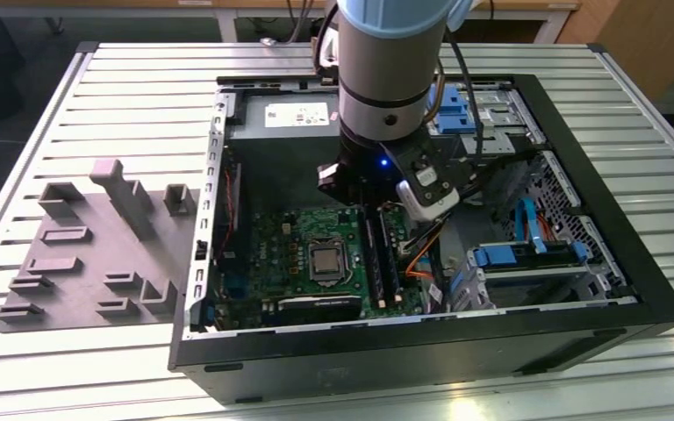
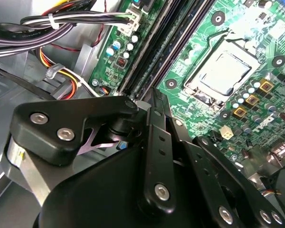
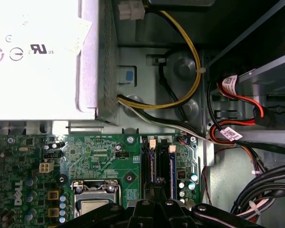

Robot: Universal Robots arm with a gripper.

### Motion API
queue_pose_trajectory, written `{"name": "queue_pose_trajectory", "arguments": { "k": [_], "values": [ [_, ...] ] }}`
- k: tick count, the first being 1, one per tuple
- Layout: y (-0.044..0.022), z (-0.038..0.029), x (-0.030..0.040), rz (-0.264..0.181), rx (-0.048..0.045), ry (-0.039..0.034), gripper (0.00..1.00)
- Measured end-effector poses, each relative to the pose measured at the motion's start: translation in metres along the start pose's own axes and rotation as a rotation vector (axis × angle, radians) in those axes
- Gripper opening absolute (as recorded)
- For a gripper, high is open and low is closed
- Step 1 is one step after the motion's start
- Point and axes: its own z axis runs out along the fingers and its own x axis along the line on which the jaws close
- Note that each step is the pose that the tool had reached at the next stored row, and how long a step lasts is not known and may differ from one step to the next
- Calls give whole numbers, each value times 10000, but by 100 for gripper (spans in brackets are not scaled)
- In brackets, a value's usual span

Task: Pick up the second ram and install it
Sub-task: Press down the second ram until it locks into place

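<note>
My gripper [image 1: 367,206] hangs low inside the open computer case, over the green motherboard [image 1: 296,237] and its long black memory slots. In both wrist views its black fingertips [image 2: 151,95] [image 3: 156,202] are drawn together right above one slot. A long dark stick, which I take for the second ram [image 3: 152,166] [image 1: 375,250], stands in that slot and runs under the tips. Whether the fingers clamp it or only rest on its top edge is hidden by the gripper body. A neighbouring slot [image 3: 172,166] lies beside it.
Grey holder blocks [image 1: 91,246] sit on the slatted table at the exterior view's left. Inside the case are the power supply [image 3: 38,57], the processor socket [image 1: 327,260], yellow and black cable bundles [image 3: 185,85] and blue drive bays [image 1: 525,254] at the exterior view's right.
</note>
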Motion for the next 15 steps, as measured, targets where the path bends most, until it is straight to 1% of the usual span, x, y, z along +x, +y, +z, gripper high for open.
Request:
{"name": "queue_pose_trajectory", "arguments": {
  "k": [15],
  "values": [
    [29, 18, 2, 0, 1, 0, 11]
  ]
}}
